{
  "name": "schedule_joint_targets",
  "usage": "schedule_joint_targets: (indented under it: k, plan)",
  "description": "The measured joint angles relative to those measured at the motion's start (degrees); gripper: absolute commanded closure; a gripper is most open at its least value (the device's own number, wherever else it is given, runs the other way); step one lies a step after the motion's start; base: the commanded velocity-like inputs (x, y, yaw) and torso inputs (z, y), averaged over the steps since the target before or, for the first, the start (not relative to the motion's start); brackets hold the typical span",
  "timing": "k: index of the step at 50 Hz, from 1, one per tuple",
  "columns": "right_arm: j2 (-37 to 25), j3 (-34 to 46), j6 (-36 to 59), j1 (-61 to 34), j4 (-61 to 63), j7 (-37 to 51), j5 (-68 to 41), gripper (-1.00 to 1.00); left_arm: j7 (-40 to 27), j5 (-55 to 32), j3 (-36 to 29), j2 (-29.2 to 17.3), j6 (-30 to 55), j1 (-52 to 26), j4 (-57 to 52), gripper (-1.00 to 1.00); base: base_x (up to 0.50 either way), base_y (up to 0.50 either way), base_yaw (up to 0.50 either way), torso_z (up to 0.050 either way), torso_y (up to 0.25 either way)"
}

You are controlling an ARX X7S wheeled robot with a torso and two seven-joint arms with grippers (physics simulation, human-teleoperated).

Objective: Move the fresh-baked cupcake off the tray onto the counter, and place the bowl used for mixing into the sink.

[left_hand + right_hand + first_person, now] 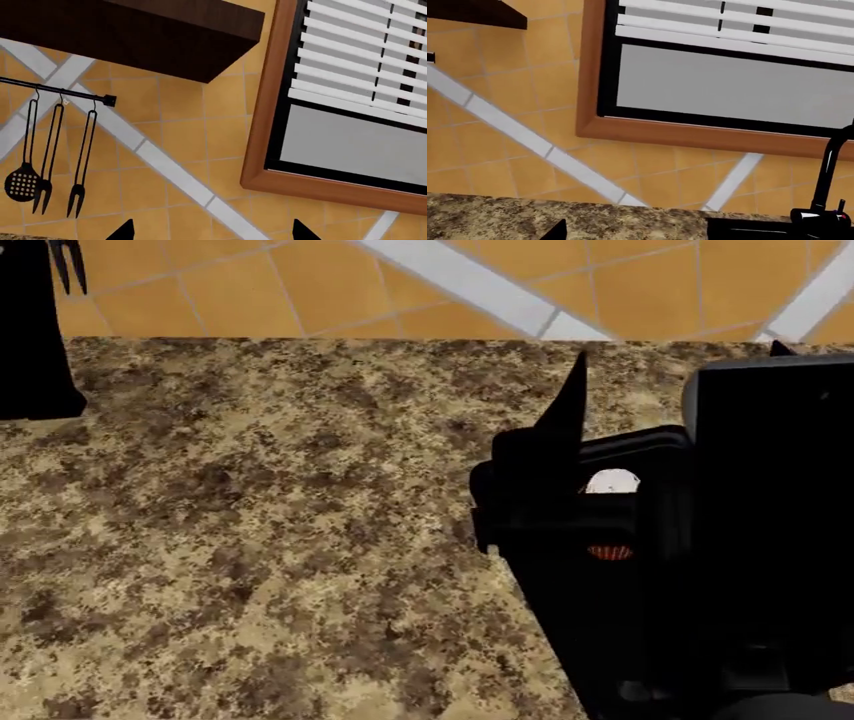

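Speckled brown-and-black granite worktop (267, 540) filling the head view, nearest of all. Rising over it at the right, bulky black right arm (694, 620), blocking most of what is lying beneath. Showing through gaps in that arm, a small white patch above a small red-orange one (610, 552): possibly the white-frosted cupcake in its red-brown wrapper, though not certain. Standing well apart beyond the arm, two pointed tips of the right gripper (674, 370), gaping wide and holding nothing. Likewise spreading wide in the left wrist view, left gripper (212, 232), gripping nothing, only wall showing between the tips.

Showing partly under the right arm: matte-black tray. Not appearing anywhere: large white bowl. Peeking in beside the worktop's far edge, a corner of the matte-black sink (747, 229), with a black faucet (829, 170) rising at it.

Farther back, running behind everything, orange-tiled wall with white diagonal bands (514, 165). Hanging there from a black rail, a black skimmer (23, 182) and two forks; projecting above, a dark wooden cabinet (167, 30); sitting beside it, a wood-framed window with white blinds (727, 85).

Judging the step: searching for the cupcake with both wrist cameras aiming at the wall. Doing it well probably means tilting the right wrist down first, clearing the arm from the head view, and closing only gently around the wrapper, not the frosting.
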State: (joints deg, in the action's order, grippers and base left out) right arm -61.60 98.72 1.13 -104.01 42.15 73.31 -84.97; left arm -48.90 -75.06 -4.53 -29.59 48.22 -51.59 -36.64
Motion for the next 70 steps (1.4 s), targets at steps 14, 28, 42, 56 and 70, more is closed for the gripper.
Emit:
schedule_joint_targets:
  k: [14, 28, 42, 56, 70]
  plan:
    - [1.7, -1.4, 5.6, -5.4, -6.9, -6.8, -9.1, -1.00, -0.1, 0.3, -0.4, -0.2, -0.2, 0.1, -0.3, -1.00, 0.00, 0.00, 0.00, 0.000, 0.000]
    - [4.3, -2.6, 11.2, -10.5, -12.9, -10.7, -13.6, -1.00, -0.2, 0.2, -0.7, -0.4, -0.2, 0.0, -0.5, -1.00, 0.32, 0.00, 0.00, 0.000, 0.000]
    - [4.9, -3.1, 12.3, -10.1, -13.9, -13.7, -18.4, -1.00, -0.2, 0.1, -1.0, -0.6, -0.3, 0.0, -0.3, -1.00, 0.09, 0.00, 0.00, 0.000, 0.000]
    - [5.7, -1.7, 16.2, -7.8, -21.1, -20.7, -29.0, -1.00, -0.1, 0.2, -1.2, -0.7, -0.6, 0.0, -0.2, -1.00, 0.00, 0.00, 0.00, 0.000, 0.000]
    - [6.7, -0.1, 18.8, -5.3, -27.3, -24.5, -33.6, -1.00, -0.2, 0.2, -1.5, -0.8, -0.8, -0.1, 0.0, -1.00, 0.00, 0.00, 0.00, 0.000, 0.000]
